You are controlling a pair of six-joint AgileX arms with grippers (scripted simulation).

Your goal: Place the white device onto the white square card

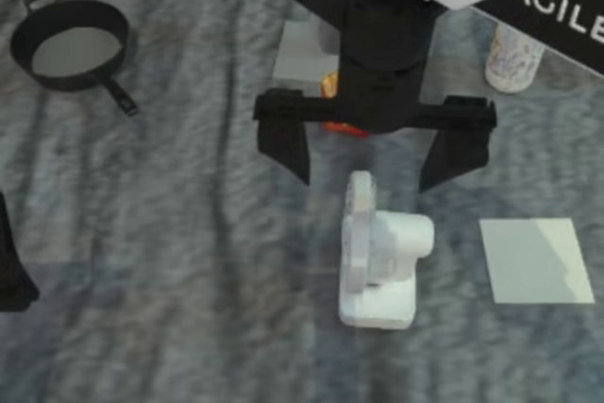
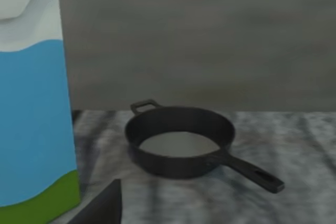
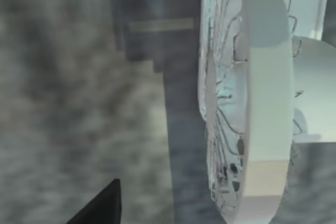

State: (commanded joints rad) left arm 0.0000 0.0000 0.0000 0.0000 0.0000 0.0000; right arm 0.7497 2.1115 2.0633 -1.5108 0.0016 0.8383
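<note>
A black frying pan [image 1: 68,44] sits far left; a patterned spray bottle [image 1: 512,58] stands far right.

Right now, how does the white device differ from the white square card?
The white device is bulky, built of a base, an upright disc and a stubby cylinder; the white square card is one thin flat sheet. The device sits mid-table beneath the right claw, whose fingers are spread; the card lies apart toward the table's right, with nothing on it. The card is plain white; the device's disc has dark markings.

The rounded mostly white plastic device [image 1: 382,266] looked smooth and matt, as did the thin pale-white square card [image 1: 536,260], lower right. The grey mottled tabletop [image 1: 189,261] seemed cloth-like; the black round skillet [image 1: 70,44], upper left, looked dull metal.
</note>
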